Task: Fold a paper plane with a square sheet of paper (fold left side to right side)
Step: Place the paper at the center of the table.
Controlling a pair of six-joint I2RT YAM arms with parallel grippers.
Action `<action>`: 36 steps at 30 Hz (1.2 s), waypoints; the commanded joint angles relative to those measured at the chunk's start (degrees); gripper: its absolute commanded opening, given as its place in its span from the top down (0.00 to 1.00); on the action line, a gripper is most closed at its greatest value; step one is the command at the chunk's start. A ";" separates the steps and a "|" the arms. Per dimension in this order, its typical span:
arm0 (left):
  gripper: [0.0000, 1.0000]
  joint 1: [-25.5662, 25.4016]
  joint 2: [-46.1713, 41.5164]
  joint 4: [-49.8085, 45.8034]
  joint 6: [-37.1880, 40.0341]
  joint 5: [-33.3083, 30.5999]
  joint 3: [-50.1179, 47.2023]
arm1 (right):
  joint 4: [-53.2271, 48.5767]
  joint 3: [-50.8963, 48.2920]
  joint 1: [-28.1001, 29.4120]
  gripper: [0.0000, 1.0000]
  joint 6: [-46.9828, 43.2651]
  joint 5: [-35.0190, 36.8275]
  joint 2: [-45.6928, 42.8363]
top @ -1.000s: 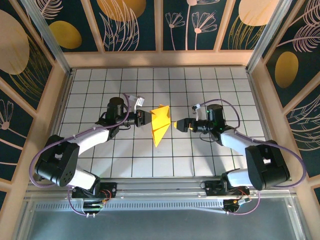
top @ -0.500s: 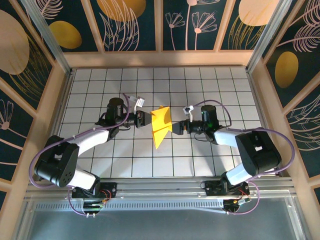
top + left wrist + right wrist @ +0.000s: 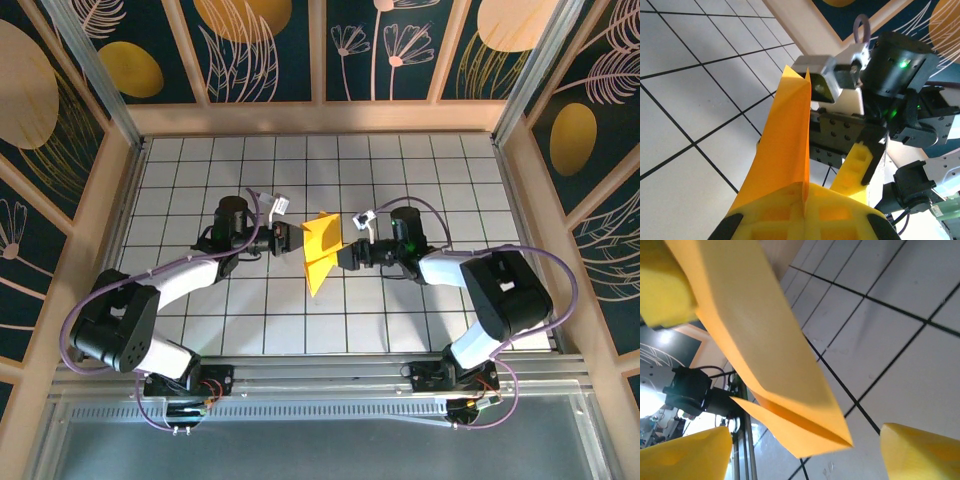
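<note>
paper (image 3: 320, 250) — plain orange-yellow, deeper orange where its folds lie in shade. table (image 3: 400, 170) — white tiles ruled by a thin black grid. walls (image 3: 420, 50): dark teal panels with pale pink line-drawn leaves and flowers and mustard-yellow ovals (image 3: 130, 68); frames (image 3: 320, 118) of light tan wood. arms (image 3: 185, 275): white links, black joints and bases. cables (image 3: 577, 292): purple. pads (image 3: 770, 215): bright yellow, black at the lower corners. light (image 3: 901, 64): green, on a black housing. front rail (image 3: 320, 410): grey metal.
</note>
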 commanded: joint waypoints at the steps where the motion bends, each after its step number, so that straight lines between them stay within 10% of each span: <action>1: 1.00 0.38 1.30 -0.13 0.82 -0.37 0.64 | -0.76 2.10 0.19 0.31 -1.14 -2.12 -2.42; 17: 1.00 0.38 4.71 -0.89 0.79 -1.27 0.69 | -11.09 8.72 -0.78 0.84 -3.59 5.22 -1.34; 20: 0.79 0.38 4.91 -3.35 2.04 -5.07 0.61 | -12.67 9.63 -0.56 1.00 -1.96 9.24 0.52; 25: 0.54 0.38 2.77 -9.48 4.04 -17.52 0.88 | -15.94 10.66 -0.43 1.00 2.45 13.79 2.66; 36: 0.50 -10.24 -8.14 -26.74 8.90 -39.64 1.97 | -31.35 15.38 -1.80 1.00 13.08 22.46 3.49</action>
